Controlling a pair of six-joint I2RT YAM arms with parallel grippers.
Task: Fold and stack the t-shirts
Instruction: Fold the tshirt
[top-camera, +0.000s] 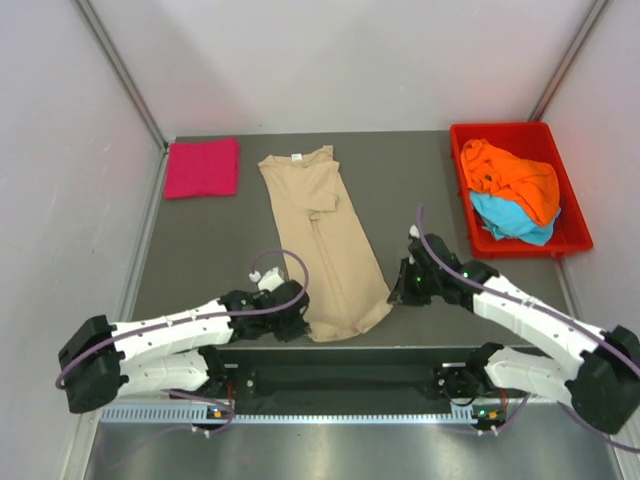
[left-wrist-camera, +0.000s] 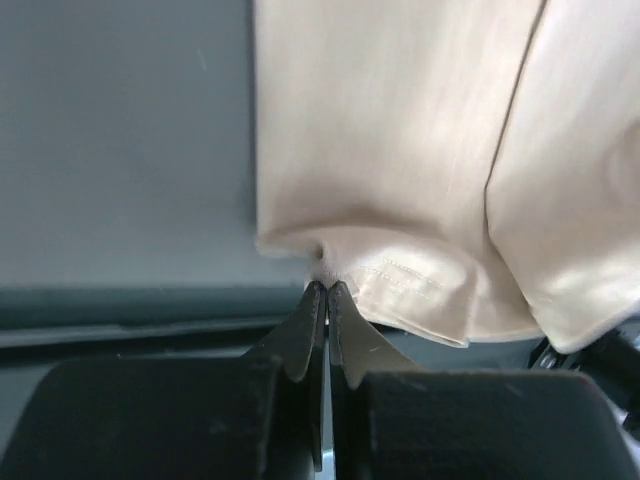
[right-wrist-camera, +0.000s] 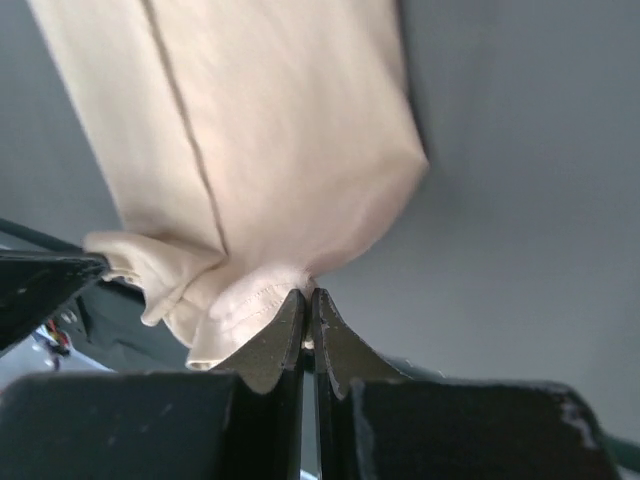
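The beige t-shirt (top-camera: 320, 240) lies lengthwise on the grey table, folded into a long strip with its neck label at the far end. My left gripper (top-camera: 298, 318) is shut on its near left hem corner (left-wrist-camera: 330, 265). My right gripper (top-camera: 394, 294) is shut on its near right hem corner (right-wrist-camera: 270, 290). The magenta-pink t-shirt (top-camera: 203, 167) lies folded at the far left. The orange t-shirt (top-camera: 512, 175) and the light blue t-shirt (top-camera: 512, 220) are crumpled in the red tray (top-camera: 572, 215).
The red tray stands at the far right of the table. White walls close in the table on three sides. A black rail with the arm bases (top-camera: 340, 380) runs along the near edge.
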